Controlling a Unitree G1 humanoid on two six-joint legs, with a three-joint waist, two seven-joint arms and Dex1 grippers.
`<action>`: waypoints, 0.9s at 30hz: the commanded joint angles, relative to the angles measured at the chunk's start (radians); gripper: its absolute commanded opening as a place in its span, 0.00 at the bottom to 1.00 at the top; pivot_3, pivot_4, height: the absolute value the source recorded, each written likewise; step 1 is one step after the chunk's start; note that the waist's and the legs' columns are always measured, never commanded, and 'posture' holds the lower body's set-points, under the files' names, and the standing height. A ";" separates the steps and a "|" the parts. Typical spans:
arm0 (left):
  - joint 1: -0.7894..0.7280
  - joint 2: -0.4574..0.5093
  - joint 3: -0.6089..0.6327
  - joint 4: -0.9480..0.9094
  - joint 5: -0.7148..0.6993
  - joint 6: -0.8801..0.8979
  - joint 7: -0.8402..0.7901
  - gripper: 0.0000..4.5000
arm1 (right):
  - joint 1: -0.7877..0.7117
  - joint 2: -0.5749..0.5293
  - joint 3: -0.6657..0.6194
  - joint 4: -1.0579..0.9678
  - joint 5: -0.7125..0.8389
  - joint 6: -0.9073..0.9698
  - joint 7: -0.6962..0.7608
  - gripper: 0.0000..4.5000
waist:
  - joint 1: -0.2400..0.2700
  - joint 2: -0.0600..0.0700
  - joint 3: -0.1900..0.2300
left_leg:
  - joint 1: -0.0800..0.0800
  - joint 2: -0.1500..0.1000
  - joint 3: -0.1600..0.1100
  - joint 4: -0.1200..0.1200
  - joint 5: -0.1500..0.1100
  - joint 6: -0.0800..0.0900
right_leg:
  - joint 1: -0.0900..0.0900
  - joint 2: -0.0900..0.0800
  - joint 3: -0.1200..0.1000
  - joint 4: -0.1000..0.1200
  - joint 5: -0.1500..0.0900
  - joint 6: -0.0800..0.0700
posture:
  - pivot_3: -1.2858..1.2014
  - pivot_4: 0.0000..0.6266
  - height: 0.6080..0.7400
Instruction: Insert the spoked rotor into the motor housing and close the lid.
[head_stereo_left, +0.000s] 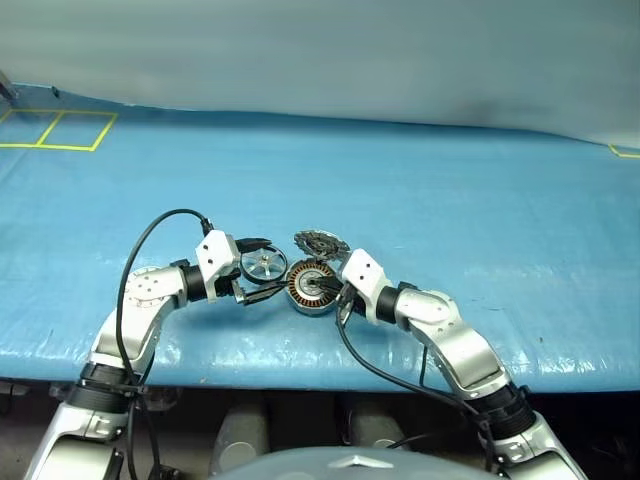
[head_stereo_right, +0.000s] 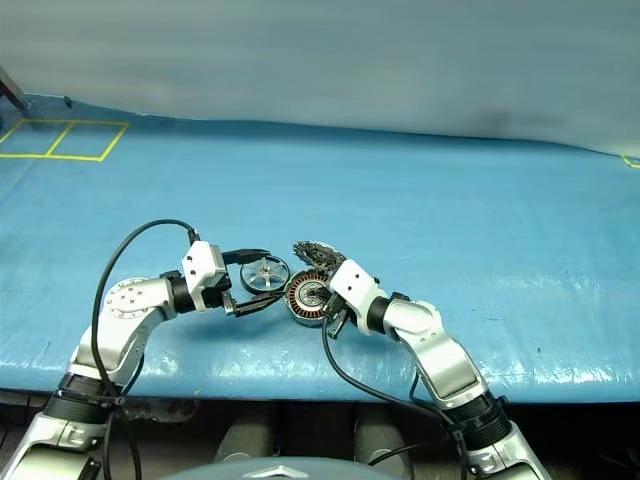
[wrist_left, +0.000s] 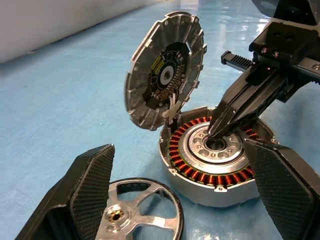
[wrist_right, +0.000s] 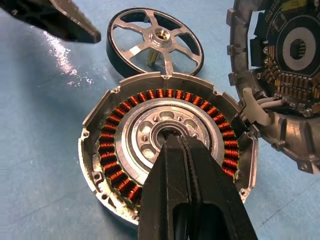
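Note:
The spoked rotor (head_stereo_left: 263, 266) lies flat on the blue mat between the fingers of my open left gripper (head_stereo_left: 272, 265), and neither finger is visibly pressing on it. Just to its right sits the motor housing (wrist_right: 115, 150), its copper windings ringing a silver hub. My right gripper (wrist_right: 172, 142) is shut, and its joined tips rest in the hub's centre hole. The lid (wrist_left: 165, 70) stands tilted up at the housing's far edge, joined to it by white wires, with its inner face showing.
Everything lies on a table covered by a blue mat (head_stereo_left: 480, 200), close to its front edge (head_stereo_left: 300, 375). Yellow tape squares (head_stereo_left: 60, 130) mark the far left corner. A black cable (head_stereo_left: 150, 235) loops up from my left wrist.

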 joint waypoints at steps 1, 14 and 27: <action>-0.037 0.020 0.015 0.013 -0.001 0.010 -0.020 1.00 | 0.013 -0.015 -0.038 -0.077 0.032 0.009 0.001 0.01 | 0.000 0.001 0.002 | 0.000 0.000 0.000 0.000 0.000 0.000 | 0.000 0.000 0.000 0.000 0.000 0.000 | 0.52 0.24 1.00; -0.333 0.172 -0.088 0.189 0.111 0.076 -0.230 1.00 | 0.159 -0.098 -0.120 -0.230 0.078 0.044 -0.017 0.01 | 0.000 0.000 0.004 | -0.001 0.000 -0.001 0.001 0.000 0.000 | 0.000 0.001 0.000 0.001 0.000 0.002 | 0.52 0.24 1.00; -0.648 0.179 -0.276 0.471 0.298 -0.071 -0.518 0.66 | 0.236 -0.090 -0.117 -0.290 0.077 0.045 -0.075 0.00 | 0.001 -0.001 0.005 | -0.002 0.000 -0.002 0.002 0.000 0.000 | 0.000 0.002 0.000 0.001 0.000 0.002 | 0.52 0.24 1.00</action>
